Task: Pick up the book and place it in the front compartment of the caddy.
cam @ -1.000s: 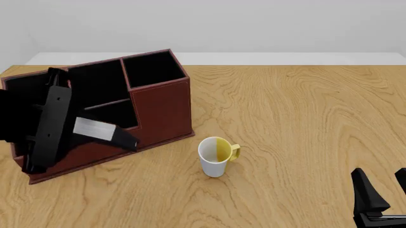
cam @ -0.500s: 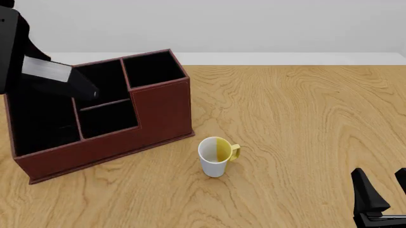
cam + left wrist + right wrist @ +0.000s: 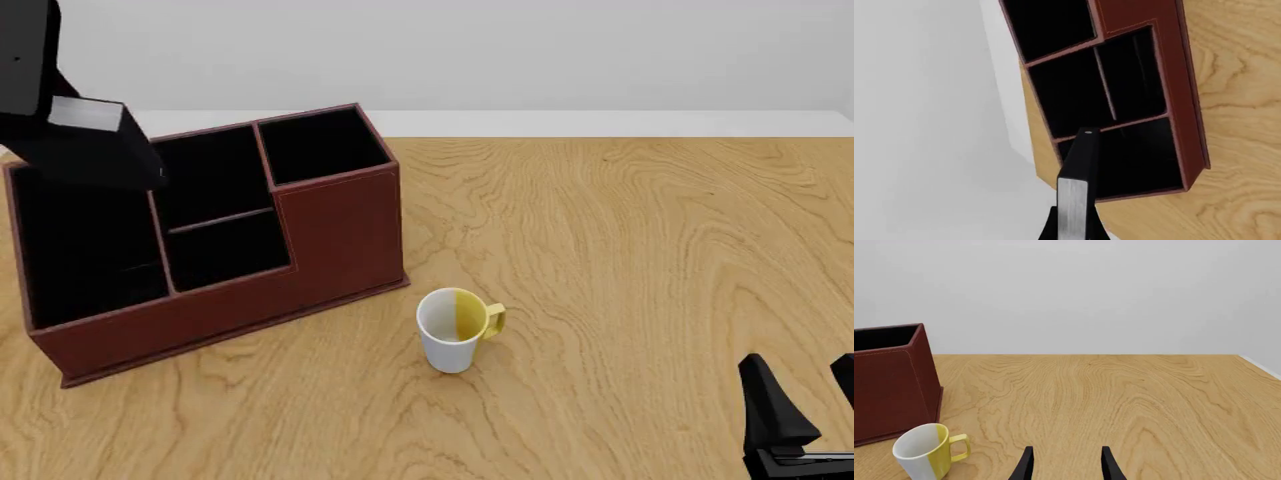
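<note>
The left gripper [image 3: 1071, 231] clamps the book [image 3: 1077, 180] above the caddy [image 3: 340, 235] at the table's far-left corner, ready for lowering; the right gripper [image 3: 1066, 462] idles, fingers apart.

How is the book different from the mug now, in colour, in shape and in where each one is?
Colour: the book is black with a pale page edge; the mug is white and yellow.
Shape: the book is a thin flat slab; the mug is round, with a handle.
Place: the book is held in the air by the left pincer, above the caddy; the mug stands upright on the table, beside the caddy.
Neither is inside the caddy.
</note>
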Controlling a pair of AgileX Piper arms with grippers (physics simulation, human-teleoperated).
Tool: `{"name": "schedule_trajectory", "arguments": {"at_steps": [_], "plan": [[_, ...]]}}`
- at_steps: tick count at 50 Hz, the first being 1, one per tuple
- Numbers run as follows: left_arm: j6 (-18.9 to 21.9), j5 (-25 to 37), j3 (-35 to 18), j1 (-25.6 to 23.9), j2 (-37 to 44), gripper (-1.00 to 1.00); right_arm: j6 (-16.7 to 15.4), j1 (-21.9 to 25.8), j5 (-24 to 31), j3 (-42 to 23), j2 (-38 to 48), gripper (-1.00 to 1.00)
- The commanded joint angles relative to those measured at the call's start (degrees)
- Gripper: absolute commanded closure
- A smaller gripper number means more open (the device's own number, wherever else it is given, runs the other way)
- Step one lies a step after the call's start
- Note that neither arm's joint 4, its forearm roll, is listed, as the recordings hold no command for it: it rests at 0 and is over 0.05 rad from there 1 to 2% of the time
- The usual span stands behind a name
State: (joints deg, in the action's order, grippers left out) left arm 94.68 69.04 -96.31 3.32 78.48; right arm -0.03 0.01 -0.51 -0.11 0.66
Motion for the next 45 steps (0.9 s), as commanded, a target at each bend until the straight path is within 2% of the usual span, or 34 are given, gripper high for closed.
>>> {"name": "schedule_trajectory", "arguments": {"at_steps": [1,4,12,14,16,18,19,21,22,29,30,32,33,35,36,38,41,42,43,44,45], "plan": [[-0.82,0.86,0.48,-2.12,3.1,1.0,0.02,-0.02,0.0,0.0,0.01,-1.0],[-4.13,0.86,1.49,-5.17,2.82,1.0,0.0,0.0,0.0,0.0,0.01,-1.0],[-9.15,0.86,1.57,-8.73,3.34,1.0,0.0,-0.02,0.0,0.0,0.01,-1.0],[-9.15,0.86,0.49,-8.16,3.78,1.0,0.0,0.0,0.0,0.0,0.01,-1.0],[-11.87,0.86,0.72,-9.7,3.93,1.0,0.0,-0.01,0.0,0.0,0.0,-1.0],[-11.38,0.86,-1.02,-8.38,4.68,1.0,0.01,-0.02,0.0,0.0,0.02,-1.0],[-13.03,0.86,-0.22,-9.86,4.45,1.0,0.0,0.0,0.0,0.0,0.01,-1.0],[-12.1,0.86,-1.89,-8.21,5.2,1.0,-0.01,-0.01,0.0,0.0,0.0,-1.0],[-13.53,0.86,-1.14,-9.8,4.87,1.0,0.01,-0.01,0.0,0.0,-0.01,-1.0],[-16.03,0.86,-2.14,-9.96,6.1,1.0,-0.01,-0.01,0.0,0.0,0.01,-1.0],[-17.7,0.86,-0.85,-11.55,5.77,1.0,-0.01,-0.01,0.0,0.0,0.0,-1.0],[-17.36,0.86,-1.79,-11.07,6.01,1.0,0.0,0.0,0.0,0.0,0.01,-1.0],[-20.0,0.86,-0.99,-13.28,5.74,1.0,0.01,-0.01,0.0,0.0,0.0,-1.0],[-18.6,0.86,-1.99,-11.48,6.37,1.0,-0.01,-0.01,0.0,0.0,0.02,-1.0],[-19.96,0.86,-1.04,-12.8,6.15,1.0,0.01,-0.01,0.0,0.0,0.02,-1.0],[-19.18,0.86,-2.51,-11.27,6.86,1.0,0.02,0.0,0.0,0.0,0.02,-1.0],[-20.04,0.86,-2.38,-11.71,7.01,1.0,0.0,-0.01,0.0,0.0,0.01,-1.0],[-22.67,0.86,-1.17,-14.53,6.49,1.0,0.01,-0.01,0.0,0.0,0.01,-1.0],[-23.24,0.86,-0.61,-15.34,6.25,1.0,0.0,-0.01,0.0,0.0,0.01,-1.0],[-21.5,0.86,-3.74,-11.67,7.72,1.0,0.01,0.0,0.0,0.0,0.0,-1.0],[-21.45,0.86,-3.4,-12.29,7.46,1.0,0.0,-0.01,0.0,0.0,0.02,-1.0]]}}
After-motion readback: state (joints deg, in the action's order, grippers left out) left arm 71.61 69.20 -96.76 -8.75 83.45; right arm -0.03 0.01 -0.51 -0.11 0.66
